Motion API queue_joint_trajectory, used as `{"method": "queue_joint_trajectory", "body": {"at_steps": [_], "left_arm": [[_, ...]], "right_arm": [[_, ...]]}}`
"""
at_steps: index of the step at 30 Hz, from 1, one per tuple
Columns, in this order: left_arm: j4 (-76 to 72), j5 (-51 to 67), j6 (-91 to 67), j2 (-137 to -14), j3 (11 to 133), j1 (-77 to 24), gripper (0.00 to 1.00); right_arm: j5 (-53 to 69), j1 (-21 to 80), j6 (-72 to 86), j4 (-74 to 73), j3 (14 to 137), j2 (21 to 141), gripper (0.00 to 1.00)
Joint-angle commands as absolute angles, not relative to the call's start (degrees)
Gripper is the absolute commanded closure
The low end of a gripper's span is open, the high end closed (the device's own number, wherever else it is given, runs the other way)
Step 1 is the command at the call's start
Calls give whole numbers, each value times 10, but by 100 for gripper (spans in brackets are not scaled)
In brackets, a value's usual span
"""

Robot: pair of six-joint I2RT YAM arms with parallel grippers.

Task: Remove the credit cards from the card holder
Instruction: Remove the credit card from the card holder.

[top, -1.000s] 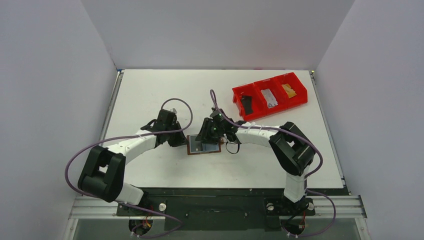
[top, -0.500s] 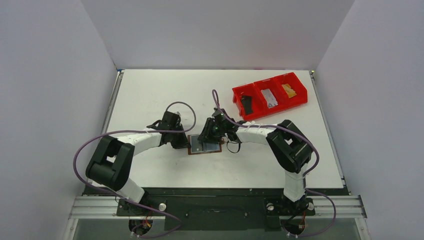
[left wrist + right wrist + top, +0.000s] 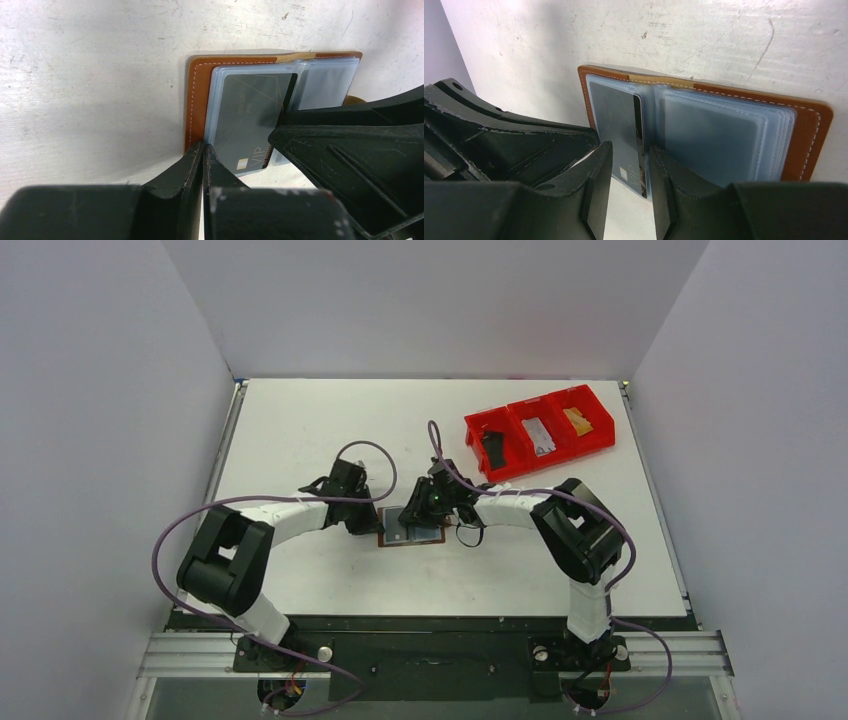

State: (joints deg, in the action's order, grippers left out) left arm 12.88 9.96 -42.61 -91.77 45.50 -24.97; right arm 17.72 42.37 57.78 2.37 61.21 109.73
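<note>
The brown leather holder (image 3: 410, 536) lay open and flat on the white counter (image 3: 300, 430), midway between the two arms, its pale blue plastic sleeves (image 3: 719, 140) facing up. The left fingers (image 3: 197, 157), pressed together, bore on the holder's near left corner, apparently to pin it down so it would not slide while a card was drawn. A dark card (image 3: 245, 115) sat partly out of the left-hand sleeve, its inner edge jutting past the plastic; it carried the letters "VIP" beside a small gold chip, and a fainter line of print above was too dim to read. The right fingers (image 3: 601, 160) stood slightly apart, one on each side of that exposed edge, and looked placed to close on it; no firm clamp showed. At the far right a red bin (image 3: 540, 430) with three compartments waited, well apart from the holder
</note>
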Motion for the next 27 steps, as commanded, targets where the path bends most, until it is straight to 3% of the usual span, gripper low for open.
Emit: {"method": "queue_joint_trajectory", "body": {"at_steps": [1,9,15,27], "left_arm": [[122,87,-418,-934,484,-267,100],[132,73,-423,-951,500,-280,99],[140,65,-427,-955,508,-281,90],[144,64,-425,-953,508,-284,89]], "right_arm": [[206,420,591,85,602,1115,70],[227,422,602,116,597,1120,71],[232,423,618,146,578,1118,80],[245,419,634,205,545,1108,85]]}}
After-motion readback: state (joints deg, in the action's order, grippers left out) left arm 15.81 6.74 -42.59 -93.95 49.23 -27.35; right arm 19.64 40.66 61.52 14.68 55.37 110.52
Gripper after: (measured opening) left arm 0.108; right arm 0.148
